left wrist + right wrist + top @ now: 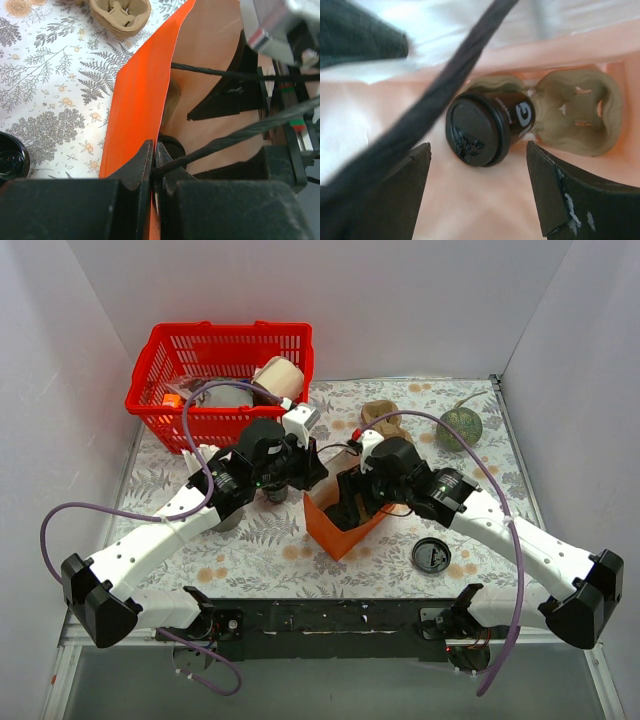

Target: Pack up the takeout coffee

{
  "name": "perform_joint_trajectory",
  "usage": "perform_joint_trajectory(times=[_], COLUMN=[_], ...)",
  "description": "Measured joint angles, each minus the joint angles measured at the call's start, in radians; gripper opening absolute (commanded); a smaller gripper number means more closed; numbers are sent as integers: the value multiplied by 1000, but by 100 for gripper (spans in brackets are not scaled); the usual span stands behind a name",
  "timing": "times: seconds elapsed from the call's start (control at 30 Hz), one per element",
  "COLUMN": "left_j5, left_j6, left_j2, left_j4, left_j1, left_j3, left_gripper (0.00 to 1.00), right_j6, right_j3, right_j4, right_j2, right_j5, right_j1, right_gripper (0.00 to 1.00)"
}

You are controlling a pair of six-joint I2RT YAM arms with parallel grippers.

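I am seeing the flowered table [250,550] with a red basket [215,425] at the upper left of the top view and the orange bag [335,530] standing open in the centre. The left gripper [154,160] is pinching the bag's left edge, its jaws closed on the paper. The right gripper [477,167] is reaching down into the bag, its fingers [395,195] spread wide and holding nothing. Between them the takeout coffee [485,127] is lying tilted at the bottom of the bag, against a pulp carrier [580,115]. Its long axis is running from lower left to right, round top toward the camera. A flat black lid [432,555] is lying at the lower right of the table.
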Motion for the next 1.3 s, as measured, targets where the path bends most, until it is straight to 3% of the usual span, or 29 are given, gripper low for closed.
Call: perform_joint_trajectory(times=[0.37, 0.67, 0.87, 1.03, 1.1, 1.2, 1.23, 1.3], left_j5=[19, 13, -6, -16, -21, -30, -34, -44], left_j6=[13, 14, 2, -8, -15, -24, -27, -36], left_j2=[0, 0, 0, 0, 0, 0, 0, 0], left_j4=[-9, -10, -11, -12, -12, -13, -14, -14], left_j1=[0, 0, 0, 0, 0, 0, 0, 0], left_j3=[-7, -18, -20, -20, -20, -20, -20, -20], left_gripper=[0, 0, 0, 0, 7, 41, 62, 78], right_j6=[56, 62, 43, 19, 12, 3, -1, -10], right_j3=[105, 122, 105, -31, -67, -86, -87, -89], right_j4=[-32, -36, 29, 193, 238, 286, 298, 317], right_j2=[100, 106, 14, -143, -184, -214, -222, -243], right_j5=[174, 220, 198, 172, 171, 169, 169, 161], right_j1=[-1, -1, -1, -1, -1, -1, -1, -1], right_gripper=[86, 86, 86, 86, 86, 86, 85, 86])
